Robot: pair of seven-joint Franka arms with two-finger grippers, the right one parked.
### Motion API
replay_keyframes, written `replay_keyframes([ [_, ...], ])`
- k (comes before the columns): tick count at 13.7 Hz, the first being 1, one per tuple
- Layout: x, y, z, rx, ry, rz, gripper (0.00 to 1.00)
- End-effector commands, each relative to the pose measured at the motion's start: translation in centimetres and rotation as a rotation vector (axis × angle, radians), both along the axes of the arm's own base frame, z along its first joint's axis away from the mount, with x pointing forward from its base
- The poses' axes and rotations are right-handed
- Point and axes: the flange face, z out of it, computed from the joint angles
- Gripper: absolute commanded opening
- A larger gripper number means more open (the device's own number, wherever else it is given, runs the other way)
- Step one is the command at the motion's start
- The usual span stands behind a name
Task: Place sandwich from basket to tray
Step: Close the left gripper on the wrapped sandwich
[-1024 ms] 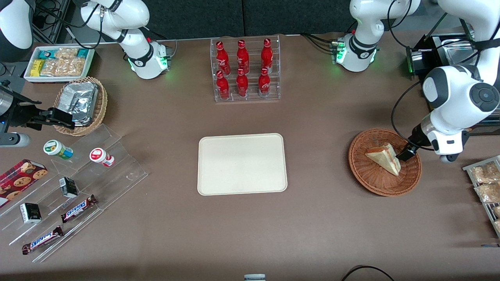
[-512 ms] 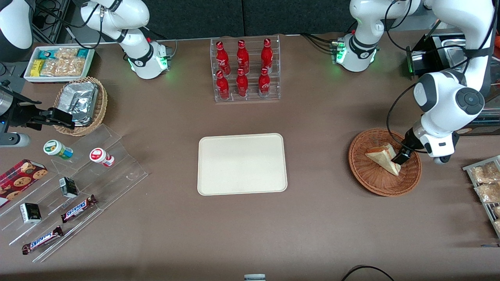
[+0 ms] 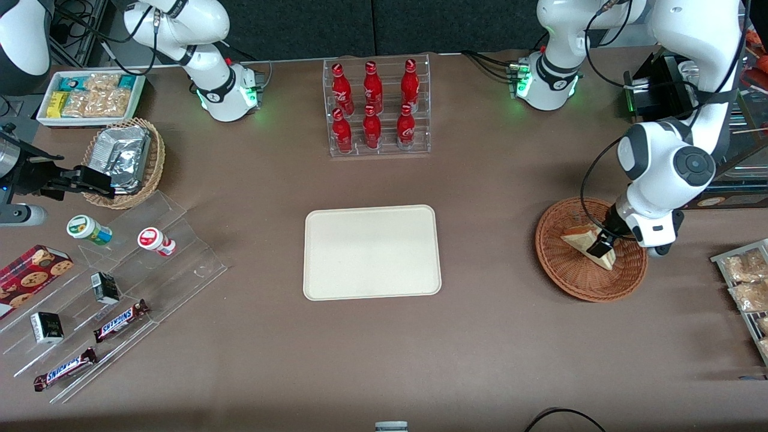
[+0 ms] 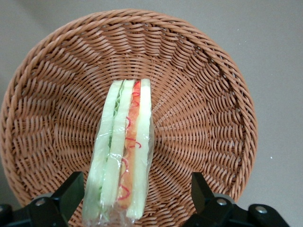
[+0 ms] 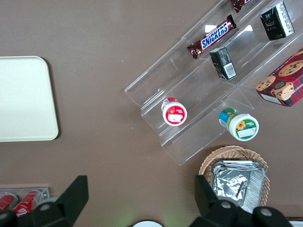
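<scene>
My jaws stand spread wide, one finger on each side of the sandwich, and neither pad touches the wrapping that I can see. My gripper hangs over the basket, low over the wedge's wider end; from the front view my gripper covers part of the sandwich at the end toward my own side of the table.

The sandwich lies in the basket, about in its middle, wrapped in clear film. It stands on one bread face's edge so that its cut side looks up at my wrist camera: pale bread outside, green on one flank, red and orange strips down the middle. Its narrow end points away from my fingers toward the basket's rim.

The basket is round, reddish-brown wicker, and sits on the brown table toward my end of it. The tray lies flat near the table's middle, well apart from the basket, with nothing on it.

Farther from the front camera than the tray stands a clear rack of red bottles. Toward the parked arm's end lie a lighter basket with foil packets and a clear stepped stand with snack bars.
</scene>
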Motion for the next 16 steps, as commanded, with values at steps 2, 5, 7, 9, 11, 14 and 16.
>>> replay_keyframes([
  [2, -0.8, -0.2, -1.6, -0.005, -0.019, 0.017, 1.00],
  [5, -0.9, -0.1, -1.9, -0.006, -0.017, 0.024, 0.71],
  [7, -0.9, -0.1, -2.0, -0.007, -0.016, 0.033, 0.41],
  [9, -0.8, -0.2, -1.8, -0.007, -0.017, 0.033, 0.24],
  [11, -0.9, -0.2, -1.9, -0.007, -0.014, 0.033, 0.23],
  [14, -0.8, -0.3, -0.4, -0.003, -0.011, 0.011, 0.23],
  [16, -0.8, -0.4, 2.2, -0.001, 0.028, -0.002, 0.23],
])
